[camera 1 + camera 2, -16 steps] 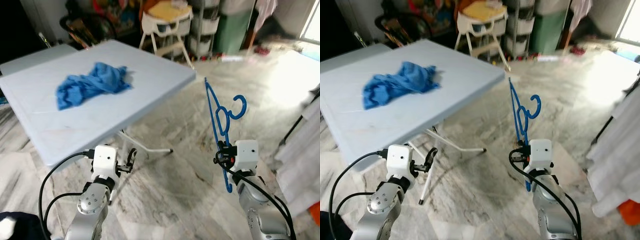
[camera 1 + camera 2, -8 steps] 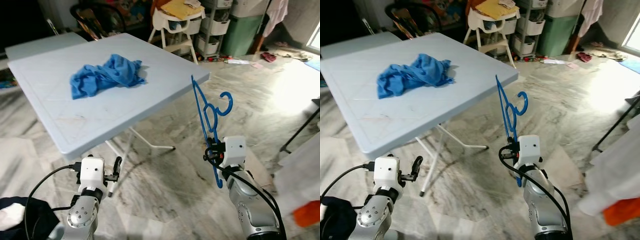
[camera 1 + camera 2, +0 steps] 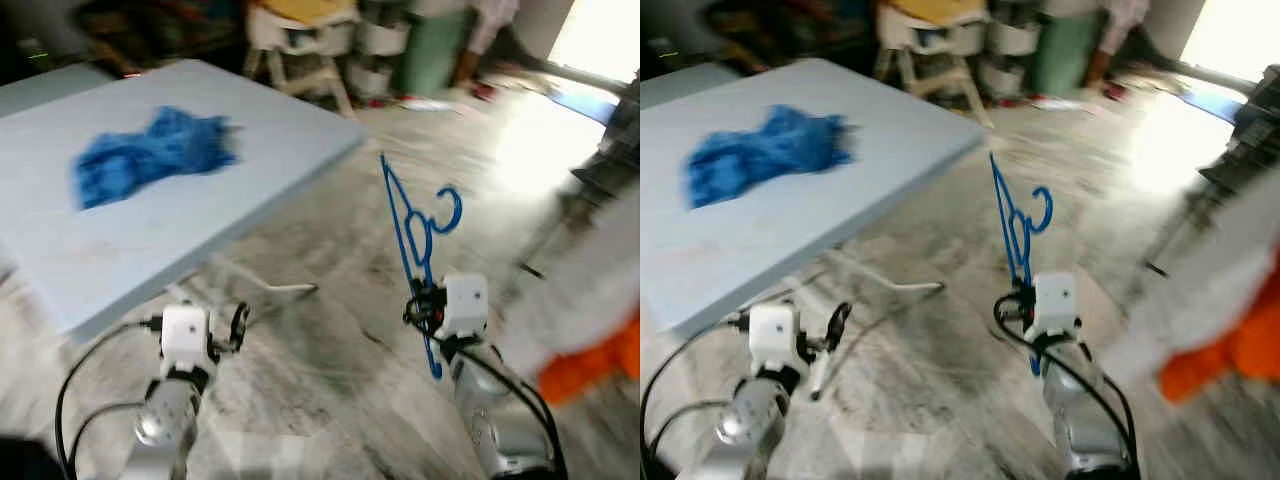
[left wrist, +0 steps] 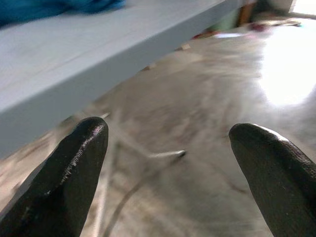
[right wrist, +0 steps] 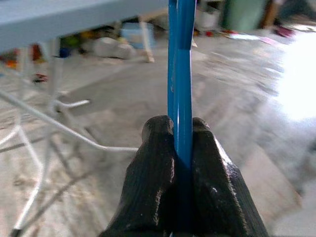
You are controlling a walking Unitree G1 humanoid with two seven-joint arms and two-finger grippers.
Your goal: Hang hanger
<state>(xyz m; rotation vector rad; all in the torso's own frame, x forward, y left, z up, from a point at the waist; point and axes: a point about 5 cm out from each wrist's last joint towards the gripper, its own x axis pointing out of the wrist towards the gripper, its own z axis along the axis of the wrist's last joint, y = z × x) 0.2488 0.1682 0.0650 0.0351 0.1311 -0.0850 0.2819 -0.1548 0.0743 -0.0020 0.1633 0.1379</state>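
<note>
A blue plastic hanger (image 3: pixel 410 225) stands nearly upright over the floor, hook pointing right. My right gripper (image 3: pixel 422 308) is shut on its lower bar; in the right wrist view the two black fingertips (image 5: pixel 158 163) pinch the blue bar (image 5: pixel 178 74). My left gripper (image 3: pixel 236 326) is held low in front of the table edge. In the left wrist view its black fingers (image 4: pixel 79 168) stand wide apart with nothing between them.
A light blue folding table (image 3: pixel 190 215) with a crumpled blue cloth (image 3: pixel 145 155) stands at the left. White garments with an orange patch (image 3: pixel 590 350) hang at the right. A white high chair (image 3: pixel 300 40) and storage clutter line the back. Marble floor (image 3: pixel 330 370) lies ahead.
The camera has swung and the picture is blurred; the table sits further left and white and orange garments fill more of the right. The hanger stays in my right gripper.
</note>
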